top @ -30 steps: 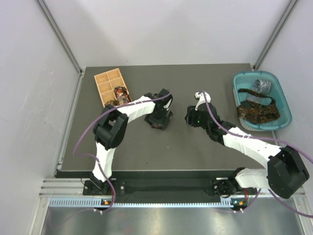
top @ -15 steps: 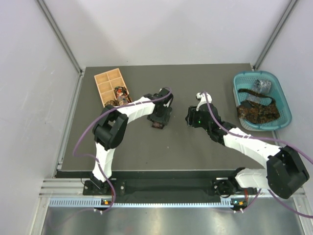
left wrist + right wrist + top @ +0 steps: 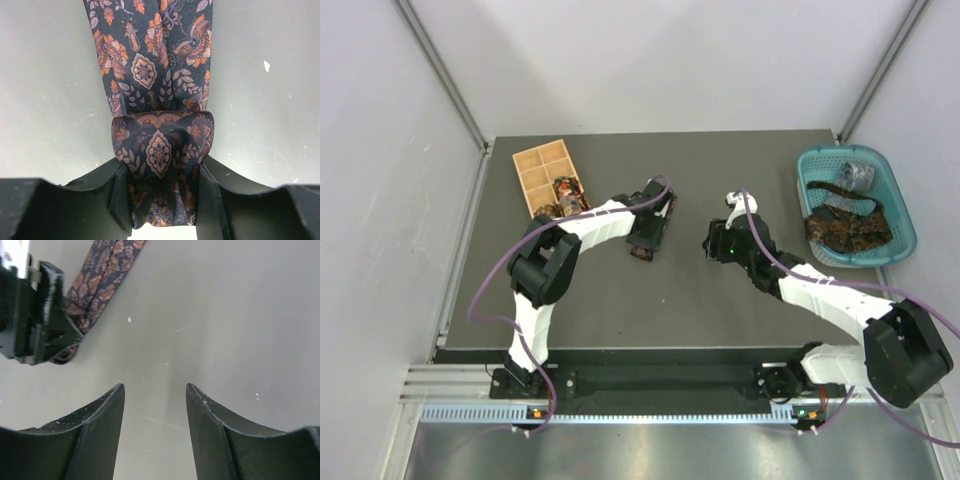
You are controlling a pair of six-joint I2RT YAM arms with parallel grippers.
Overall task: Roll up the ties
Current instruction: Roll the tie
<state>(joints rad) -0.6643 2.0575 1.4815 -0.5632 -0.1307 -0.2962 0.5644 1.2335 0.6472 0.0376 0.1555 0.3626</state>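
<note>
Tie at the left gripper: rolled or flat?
Partly rolled. The left gripper pinches a small coil at the near end of the tie; the rest lies flat on the table, stretching away.

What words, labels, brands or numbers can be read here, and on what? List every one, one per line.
No text is legible in any view.
The dark orange-paisley fabric tie gripped in the left claw: pattern only, no label showing.
The small orange marks by the arm bases: too small to read.
</note>
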